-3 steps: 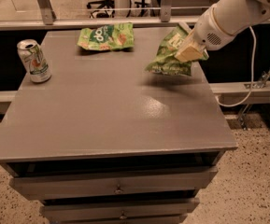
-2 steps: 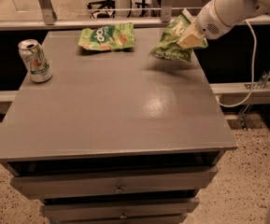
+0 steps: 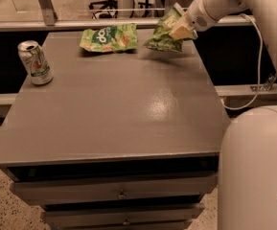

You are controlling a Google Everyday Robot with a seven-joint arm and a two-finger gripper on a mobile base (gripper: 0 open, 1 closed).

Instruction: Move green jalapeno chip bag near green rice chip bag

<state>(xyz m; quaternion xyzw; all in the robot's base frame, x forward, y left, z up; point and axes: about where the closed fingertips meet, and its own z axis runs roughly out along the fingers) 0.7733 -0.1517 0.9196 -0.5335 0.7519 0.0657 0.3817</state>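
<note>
The green jalapeno chip bag (image 3: 165,33), darker and glossy with a white top edge, hangs tilted above the far right part of the grey table (image 3: 114,104). My gripper (image 3: 180,30) is shut on its upper right side and holds it off the surface. The green rice chip bag (image 3: 109,38), lighter green with white round letters and orange chip images, lies flat at the table's far edge, just left of the held bag. A small gap separates the two bags.
A soda can (image 3: 35,63) stands upright near the table's left edge. Drawers (image 3: 121,194) sit below the table's front. A white cable (image 3: 258,66) hangs at the right. My white arm (image 3: 255,171) fills the lower right corner.
My gripper has carried the jalapeno bag farther back and left, toward the rice chip bag. The can and the rice bag have not moved.
</note>
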